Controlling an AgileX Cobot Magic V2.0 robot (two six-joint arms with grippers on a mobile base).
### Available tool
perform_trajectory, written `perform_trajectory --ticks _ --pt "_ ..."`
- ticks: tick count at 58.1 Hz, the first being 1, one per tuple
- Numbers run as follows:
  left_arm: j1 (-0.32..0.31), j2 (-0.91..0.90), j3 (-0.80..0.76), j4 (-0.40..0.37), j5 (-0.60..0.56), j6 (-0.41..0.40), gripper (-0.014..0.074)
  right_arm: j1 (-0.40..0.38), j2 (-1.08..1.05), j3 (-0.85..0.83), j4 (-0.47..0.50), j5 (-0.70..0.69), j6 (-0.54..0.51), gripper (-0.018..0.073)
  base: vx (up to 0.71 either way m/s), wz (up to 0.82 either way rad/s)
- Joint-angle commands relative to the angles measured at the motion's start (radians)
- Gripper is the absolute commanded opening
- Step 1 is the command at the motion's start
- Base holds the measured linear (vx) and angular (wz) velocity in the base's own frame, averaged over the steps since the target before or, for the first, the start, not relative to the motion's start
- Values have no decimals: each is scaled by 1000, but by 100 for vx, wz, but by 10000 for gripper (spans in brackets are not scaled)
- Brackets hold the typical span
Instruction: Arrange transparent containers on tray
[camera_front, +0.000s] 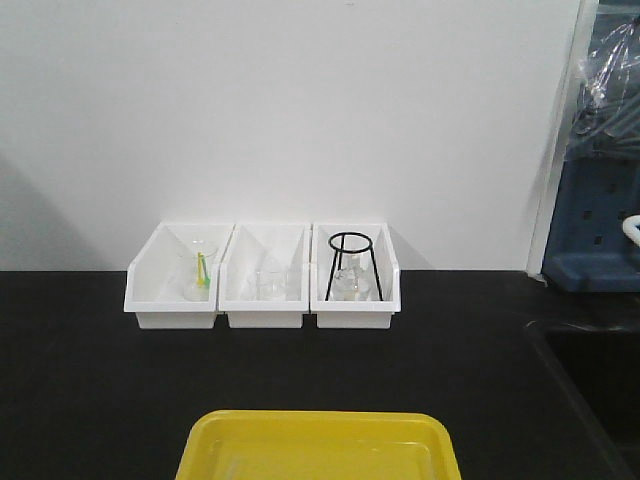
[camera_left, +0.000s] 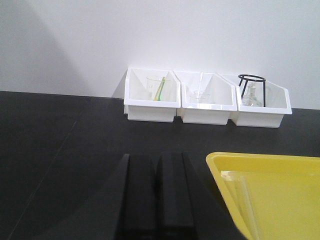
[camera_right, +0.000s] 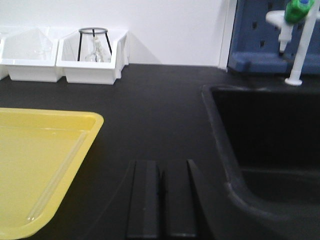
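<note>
Front view: bright-yellow tray (camera_front: 318, 445) (shallow, rounded corners).

Bare counter (camera_front: 90, 380) between tray (camera_front: 318, 445), bins (camera_front: 263, 290)

Tray (camera_front: 318, 432) bright yellow; bins (camera_front: 263, 290) white; counter (camera_front: 90, 380) black; stand (camera_front: 351, 262) black wire; glassware (camera_front: 197, 262) clear w/ green-yellow stick; wall white; rt panel (camera_right: 260, 35) blue.

Glossy yellow plastic tray (camera_front: 318, 440) on a matt black counter (camera_front: 90, 370).
</note>
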Motion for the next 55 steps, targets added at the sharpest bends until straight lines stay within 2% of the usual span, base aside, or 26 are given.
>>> perform_trajectory --ticks 1,55 --pt "1 -15 34 -9 -85 -5 -8 -7 -6 23 45 -113 8 -5 0 0" --pt "1 -14 34 -9 -85 -5 -8 -7 7 25 56 -88 10 -5 0 0"
